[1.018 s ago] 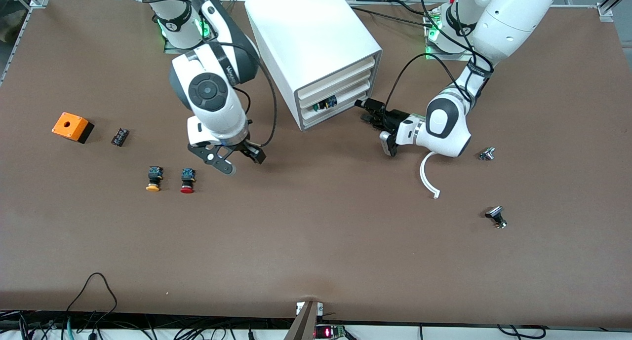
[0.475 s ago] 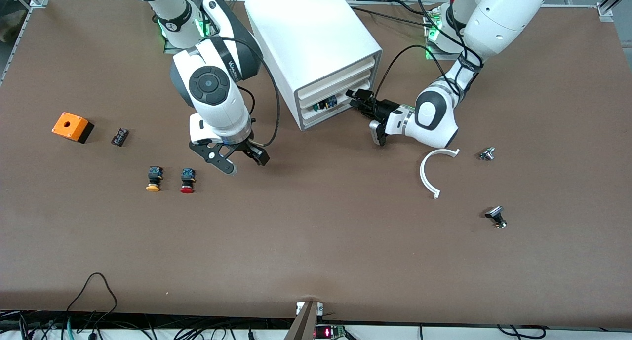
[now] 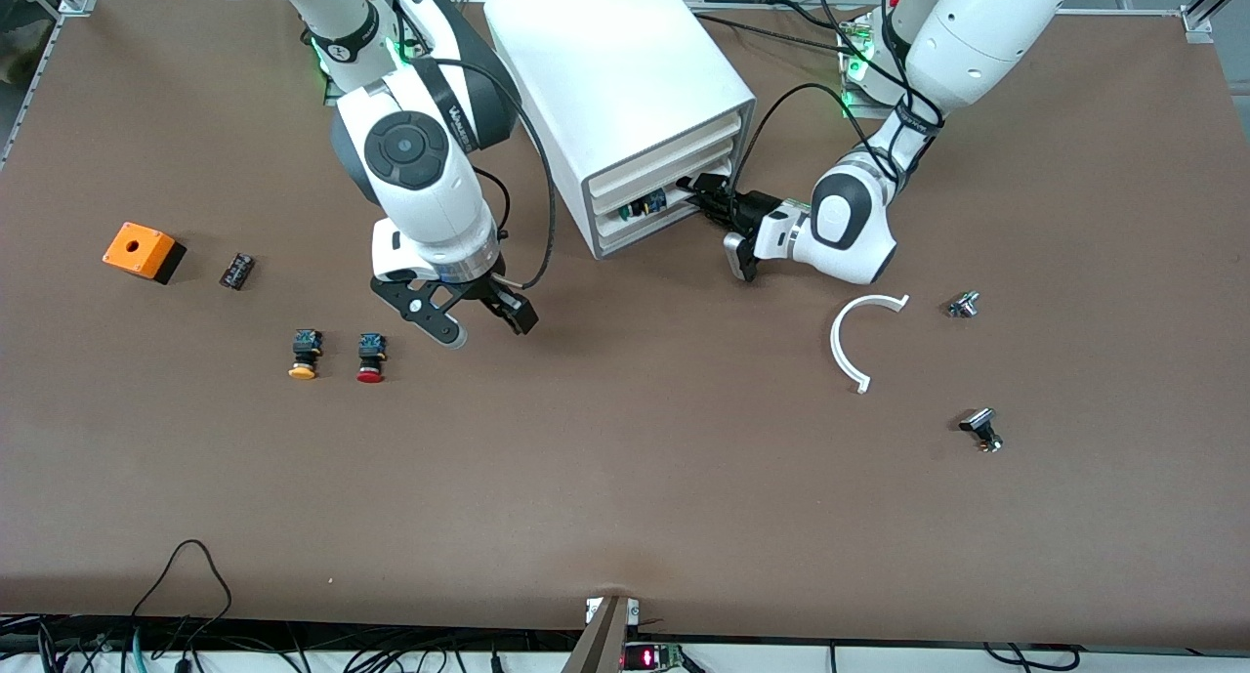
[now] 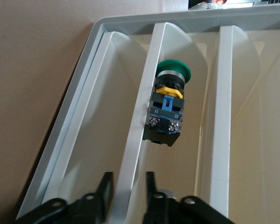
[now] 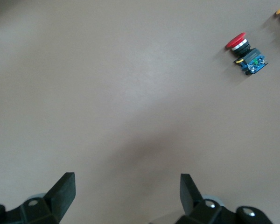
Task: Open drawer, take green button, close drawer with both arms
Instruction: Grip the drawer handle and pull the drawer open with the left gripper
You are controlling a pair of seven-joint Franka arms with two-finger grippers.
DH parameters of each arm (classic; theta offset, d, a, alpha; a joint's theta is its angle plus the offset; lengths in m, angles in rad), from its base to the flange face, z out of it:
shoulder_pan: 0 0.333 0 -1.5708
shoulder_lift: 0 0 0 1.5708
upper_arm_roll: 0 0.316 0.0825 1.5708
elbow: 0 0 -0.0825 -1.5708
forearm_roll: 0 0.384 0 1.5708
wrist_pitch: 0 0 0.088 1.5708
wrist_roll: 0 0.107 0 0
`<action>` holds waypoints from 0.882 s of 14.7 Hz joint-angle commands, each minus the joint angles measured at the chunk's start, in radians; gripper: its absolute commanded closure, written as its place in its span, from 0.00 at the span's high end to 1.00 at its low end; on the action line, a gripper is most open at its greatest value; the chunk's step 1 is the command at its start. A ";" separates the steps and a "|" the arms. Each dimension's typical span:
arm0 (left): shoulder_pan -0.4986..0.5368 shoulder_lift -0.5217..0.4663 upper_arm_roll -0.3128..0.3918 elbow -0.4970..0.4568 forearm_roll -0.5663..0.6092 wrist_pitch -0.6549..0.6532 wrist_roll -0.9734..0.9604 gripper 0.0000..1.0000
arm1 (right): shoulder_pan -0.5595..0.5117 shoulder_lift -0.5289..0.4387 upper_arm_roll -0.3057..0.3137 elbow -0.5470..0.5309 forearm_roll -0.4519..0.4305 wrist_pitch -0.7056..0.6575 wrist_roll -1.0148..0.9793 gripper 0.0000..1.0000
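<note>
My left gripper (image 3: 705,201) sits at the cabinet (image 3: 613,77) front, upper centre of the front view, its fingers (image 4: 105,189) narrowly parted astride the cream front of the drawer (image 4: 130,149), not yet clamped. The green button (image 4: 168,109) lies inside that drawer. My right gripper (image 3: 474,314) hangs wide open, holding nothing, over bare table (image 3: 625,478).

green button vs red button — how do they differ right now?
The green button lies inside the cabinet's drawer, by the left gripper; the red button lies on the open table beside the yellow one. Cap colour differs: green against red. Both have black bodies with blue marks.
</note>
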 commanded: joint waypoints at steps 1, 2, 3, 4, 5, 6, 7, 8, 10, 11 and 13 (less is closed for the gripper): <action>-0.004 -0.014 -0.001 -0.013 -0.033 0.012 0.031 0.00 | 0.011 0.044 -0.003 0.090 -0.001 0.010 0.077 0.99; -0.003 -0.012 -0.001 -0.007 -0.033 0.012 0.031 0.00 | 0.011 0.058 -0.003 0.122 0.001 0.005 0.106 0.99; -0.001 -0.012 0.002 -0.003 -0.031 0.012 0.029 0.00 | 0.013 0.076 -0.002 0.150 0.004 0.002 0.129 0.99; 0.006 -0.012 0.006 0.010 -0.027 0.012 0.020 0.00 | 0.016 0.092 -0.002 0.179 0.016 0.002 0.150 0.99; 0.013 -0.009 0.014 0.028 -0.019 0.010 0.015 0.00 | 0.019 0.104 -0.002 0.205 0.036 0.002 0.169 0.99; 0.019 -0.009 0.029 0.040 -0.016 0.012 0.015 0.00 | 0.021 0.119 -0.002 0.234 0.054 0.002 0.189 0.99; 0.022 -0.006 0.044 0.066 -0.013 0.012 0.015 0.00 | 0.024 0.135 -0.002 0.265 0.065 0.003 0.216 0.99; 0.020 0.009 0.066 0.092 0.011 0.012 0.014 0.00 | 0.034 0.151 -0.002 0.292 0.070 0.008 0.249 0.99; 0.022 0.041 0.101 0.155 0.065 0.009 0.011 0.00 | 0.050 0.193 -0.002 0.360 0.071 0.011 0.310 0.99; 0.022 0.053 0.117 0.177 0.077 0.009 0.002 0.00 | 0.057 0.211 -0.002 0.384 0.076 0.013 0.333 0.99; 0.022 0.061 0.143 0.214 0.105 0.009 -0.015 0.00 | 0.074 0.240 -0.002 0.415 0.106 0.034 0.371 0.99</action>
